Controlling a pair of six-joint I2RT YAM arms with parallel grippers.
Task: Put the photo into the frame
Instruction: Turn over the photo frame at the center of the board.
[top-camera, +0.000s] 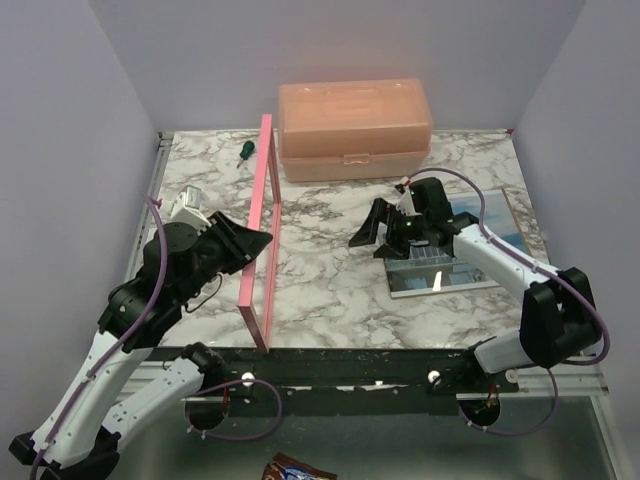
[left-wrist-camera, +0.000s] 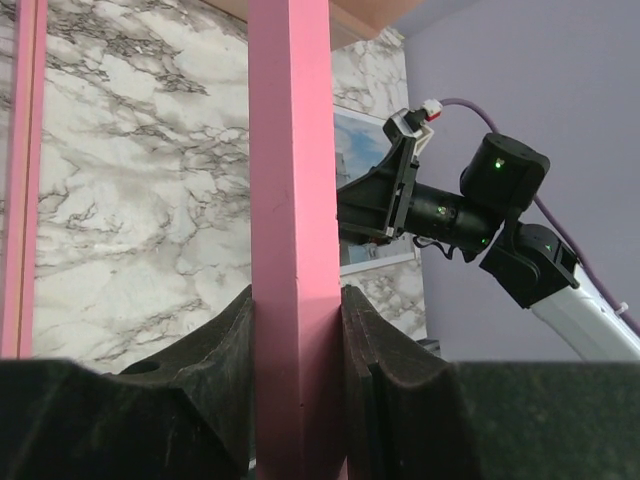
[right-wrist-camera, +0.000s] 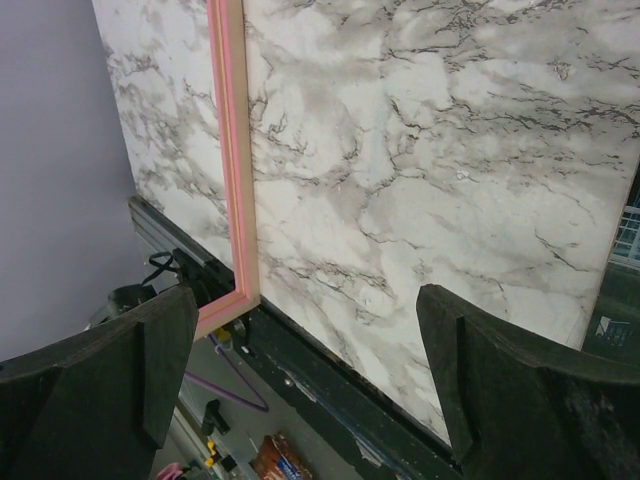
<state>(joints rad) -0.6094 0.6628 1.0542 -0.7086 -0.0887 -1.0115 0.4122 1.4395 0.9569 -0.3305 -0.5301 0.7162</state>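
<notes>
the frame (top-camera: 262, 180) is a thin, empty rectangle, pink on its face. my right wrist view shows a pale wood tone along one side of it (right-wrist-camera: 228, 150). it stands on edge, roughly upright, and runs from the front edge of the marble bench (top-camera: 330, 290) toward the back. its lower near corner sits down at that front edge.

the photo (top-camera: 520, 238) is a glossy print with pale blue sky and something white in it. it lies flat on the right part of the bench, partly under my right arm. my left wrist camera catches it behind that arm (left-wrist-camera: 355, 150).

counted: one frame, one photo, one peach lidded plastic box (top-camera: 355, 128) at the back, one green-handled screwdriver (top-camera: 245, 150) near the back left, and my two grippers.

my left gripper (top-camera: 262, 240) is clamped on the frame's upper rail, with a finger pressed to each side of the pink bar (left-wrist-camera: 290, 150). my right gripper (top-camera: 372, 228) has its jaws spread wide and nothing between them. it hangs over bare marble between the frame and the photo, just beside the photo's left part and apart from the frame. through its fingers (right-wrist-camera: 150, 360) i see the frame off to the left.
</notes>
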